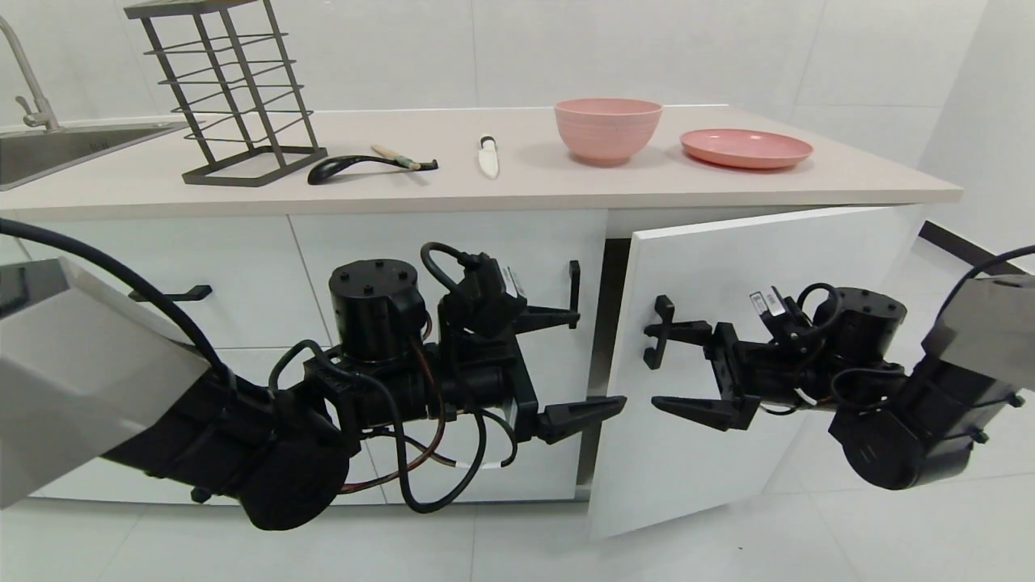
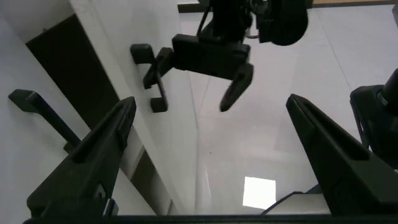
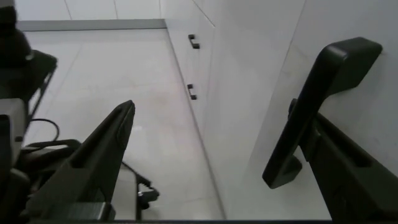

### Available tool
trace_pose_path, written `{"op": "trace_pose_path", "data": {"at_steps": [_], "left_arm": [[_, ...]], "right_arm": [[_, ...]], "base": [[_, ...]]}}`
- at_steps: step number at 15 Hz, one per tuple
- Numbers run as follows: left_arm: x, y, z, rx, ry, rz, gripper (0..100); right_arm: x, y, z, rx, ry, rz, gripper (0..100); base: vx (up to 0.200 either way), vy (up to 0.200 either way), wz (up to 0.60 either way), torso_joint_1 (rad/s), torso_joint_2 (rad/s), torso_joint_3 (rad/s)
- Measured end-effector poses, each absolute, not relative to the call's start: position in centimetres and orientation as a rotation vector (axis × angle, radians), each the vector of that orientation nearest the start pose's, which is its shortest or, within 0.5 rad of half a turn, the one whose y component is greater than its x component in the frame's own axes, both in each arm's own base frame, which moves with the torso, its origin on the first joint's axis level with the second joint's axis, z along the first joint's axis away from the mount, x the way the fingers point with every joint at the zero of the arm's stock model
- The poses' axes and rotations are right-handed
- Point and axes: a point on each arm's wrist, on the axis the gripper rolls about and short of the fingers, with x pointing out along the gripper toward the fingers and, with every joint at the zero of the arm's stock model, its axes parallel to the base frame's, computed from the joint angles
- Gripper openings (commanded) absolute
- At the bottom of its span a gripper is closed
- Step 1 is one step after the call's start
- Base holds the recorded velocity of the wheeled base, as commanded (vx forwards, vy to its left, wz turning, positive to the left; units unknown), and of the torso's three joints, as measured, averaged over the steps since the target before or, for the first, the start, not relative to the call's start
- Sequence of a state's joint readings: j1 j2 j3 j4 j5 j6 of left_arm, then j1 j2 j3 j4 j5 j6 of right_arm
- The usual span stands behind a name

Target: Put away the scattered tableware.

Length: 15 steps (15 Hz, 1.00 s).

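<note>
Step in hand looks like opening the cupboard. The right door [image 1: 768,259] stands ajar. My right gripper [image 1: 678,365] sits spread at its handle [image 1: 656,333], one finger seemingly touching it, nothing clamped. Left gripper [image 1: 578,362] is spread too, empty, near the gap between the doors.

All tableware is up on the counter [image 1: 517,190]: pink bowl [image 1: 607,129], pink plate [image 1: 745,148] beside it, white knife [image 1: 487,155], black spoon [image 1: 356,166] by the wire rack [image 1: 234,89]. Nothing stowed yet.

Next move needs the door swung wide enough to clear both arms, then up for the bowl or plate. Can't see inside the cupboard.
</note>
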<state>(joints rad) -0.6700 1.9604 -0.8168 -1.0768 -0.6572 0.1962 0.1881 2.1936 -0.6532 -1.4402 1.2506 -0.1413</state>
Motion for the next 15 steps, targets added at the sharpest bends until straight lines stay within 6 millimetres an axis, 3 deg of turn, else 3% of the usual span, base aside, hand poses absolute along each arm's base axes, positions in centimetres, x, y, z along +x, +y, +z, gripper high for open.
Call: {"op": "trace_pose_path", "data": {"at_steps": [3, 6, 12, 15], "left_arm": [[27.7, -24.0, 14.1, 0.162, -0.067, -1.334, 100], [28.5, -26.8, 14.6, 0.136, -0.113, -1.354, 100], [30.3, -33.1, 15.1, 0.076, -0.222, -1.353, 100], [30.4, -34.2, 14.2, 0.074, -0.219, -1.374, 100]], "right_arm": [[30.0, 7.9, 7.2, -0.037, 0.026, 1.467, 100], [27.8, 7.7, 7.4, -0.030, 0.049, 1.474, 100], [27.0, 7.6, 7.4, -0.027, 0.058, 1.479, 100], [27.0, 7.3, 7.1, -0.032, 0.061, 1.459, 100]], "base": [[0.000, 0.000, 0.00, 0.000, 0.00, 0.000], [0.000, 0.000, 0.00, 0.000, 0.00, 0.000], [0.000, 0.000, 0.00, 0.000, 0.00, 0.000], [0.000, 0.000, 0.00, 0.000, 0.00, 0.000]]}}
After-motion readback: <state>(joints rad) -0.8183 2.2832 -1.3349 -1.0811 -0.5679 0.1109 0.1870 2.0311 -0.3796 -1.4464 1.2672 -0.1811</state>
